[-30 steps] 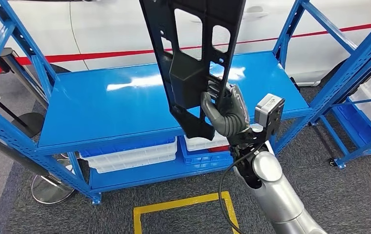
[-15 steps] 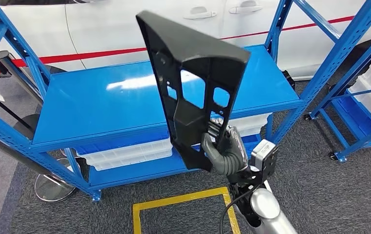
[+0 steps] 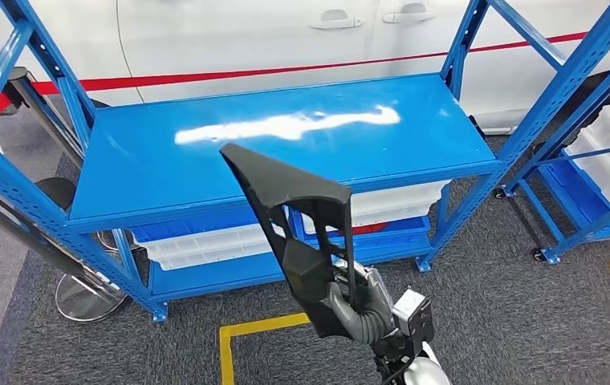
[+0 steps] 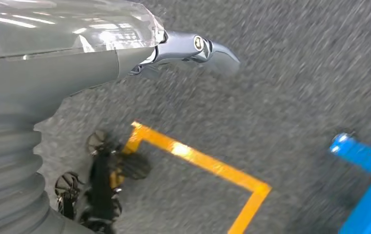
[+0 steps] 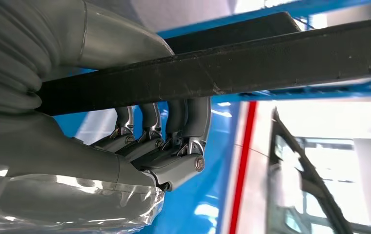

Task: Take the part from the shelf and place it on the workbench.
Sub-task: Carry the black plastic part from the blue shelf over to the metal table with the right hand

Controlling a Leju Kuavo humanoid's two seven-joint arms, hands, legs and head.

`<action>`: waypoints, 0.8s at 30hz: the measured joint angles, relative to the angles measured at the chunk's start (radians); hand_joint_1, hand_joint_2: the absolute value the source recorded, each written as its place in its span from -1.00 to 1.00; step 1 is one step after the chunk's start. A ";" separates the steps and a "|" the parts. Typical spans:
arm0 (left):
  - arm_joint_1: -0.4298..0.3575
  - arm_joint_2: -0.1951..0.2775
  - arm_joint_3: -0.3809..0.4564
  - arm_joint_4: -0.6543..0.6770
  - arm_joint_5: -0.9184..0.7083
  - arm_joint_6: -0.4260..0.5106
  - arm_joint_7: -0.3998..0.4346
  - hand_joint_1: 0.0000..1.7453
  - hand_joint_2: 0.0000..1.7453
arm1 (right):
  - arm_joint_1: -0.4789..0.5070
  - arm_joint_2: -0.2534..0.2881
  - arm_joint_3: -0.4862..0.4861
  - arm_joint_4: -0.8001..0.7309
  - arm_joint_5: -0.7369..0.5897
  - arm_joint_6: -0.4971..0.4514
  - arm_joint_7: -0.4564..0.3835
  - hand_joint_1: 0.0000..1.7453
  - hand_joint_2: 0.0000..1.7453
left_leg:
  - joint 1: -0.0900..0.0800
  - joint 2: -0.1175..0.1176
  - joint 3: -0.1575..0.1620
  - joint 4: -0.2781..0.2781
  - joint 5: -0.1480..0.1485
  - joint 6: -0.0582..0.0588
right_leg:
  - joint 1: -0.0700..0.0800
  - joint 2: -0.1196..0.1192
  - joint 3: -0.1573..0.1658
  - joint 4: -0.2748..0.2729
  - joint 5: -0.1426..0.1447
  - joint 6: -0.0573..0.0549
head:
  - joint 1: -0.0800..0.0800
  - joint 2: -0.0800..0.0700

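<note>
The black plastic part (image 3: 302,233) stands nearly upright in the air in front of the blue shelf (image 3: 286,152), clear of its top board. The right hand (image 3: 362,313) holds it by the lower end, fingers (image 5: 174,131) wrapped over a flat bar of the part. The left hand (image 4: 76,53) hangs above grey carpet with a yellow floor line (image 4: 208,165); it is open and empty. White bins (image 3: 205,245) sit on the lower shelf level, and a white car (image 3: 286,32) stands behind.
</note>
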 joint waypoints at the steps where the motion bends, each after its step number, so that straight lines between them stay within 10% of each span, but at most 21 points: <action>1: 0.002 -0.008 -0.007 0.001 -0.004 -0.004 -0.005 -1.00 1.00 | 0.002 -0.005 0.007 0.005 0.000 -0.005 0.000 1.00 1.00 | 0.000 0.000 -0.004 0.003 0.002 -0.001 | 0.000 0.000 0.034 -0.049 0.025 -0.002 | 0.000 0.000; 5: 0.006 -0.055 -0.057 0.005 -0.080 -0.065 -0.036 -1.00 1.00 | 0.009 -0.014 0.036 0.013 0.001 -0.019 0.000 1.00 1.00 | -0.006 -0.002 -0.013 0.013 0.008 -0.012 | 0.005 0.000 0.162 -0.269 0.092 -0.017 | 0.000 0.000; 9: 0.010 -0.134 -0.140 0.021 -0.162 -0.059 -0.044 -1.00 1.00 | 0.045 -0.018 0.076 0.017 -0.017 -0.023 -0.016 1.00 1.00 | -0.009 -0.004 -0.022 0.025 0.001 -0.032 | 0.000 -0.003 0.156 -0.281 0.107 -0.040 | 0.000 0.000; 13: 0.023 -0.185 -0.179 0.039 -0.170 -0.057 -0.040 -1.00 1.00 | 0.098 -0.043 0.115 0.015 -0.071 -0.055 -0.058 1.00 1.00 | -0.001 -0.004 -0.104 0.242 -0.140 -0.046 | -0.001 -0.006 0.138 -0.284 0.122 -0.054 | -0.001 0.000; 15: 0.029 -0.196 -0.192 0.043 -0.176 -0.058 -0.047 -1.00 1.00 | 0.118 -0.057 0.139 0.015 -0.096 -0.080 -0.073 1.00 1.00 | 0.001 -0.004 -0.111 0.296 -0.156 -0.048 | 0.002 -0.006 0.127 -0.280 0.127 -0.053 | -0.001 0.000; 19: 0.029 -0.206 -0.213 0.044 -0.190 -0.059 -0.052 -1.00 1.00 | 0.130 -0.063 0.187 0.014 -0.109 -0.113 -0.071 1.00 1.00 | -0.003 -0.004 0.039 0.055 -0.067 -0.032 | 0.005 -0.004 0.117 -0.268 0.132 -0.046 | 0.000 0.000; 24: 0.027 -0.218 -0.234 0.045 -0.204 -0.055 -0.039 -1.00 1.00 | 0.129 -0.044 0.216 0.024 -0.118 -0.132 -0.051 1.00 1.00 | -0.005 -0.002 0.055 -0.003 -0.042 -0.010 | 0.003 -0.003 0.106 -0.258 0.133 -0.018 | 0.000 0.000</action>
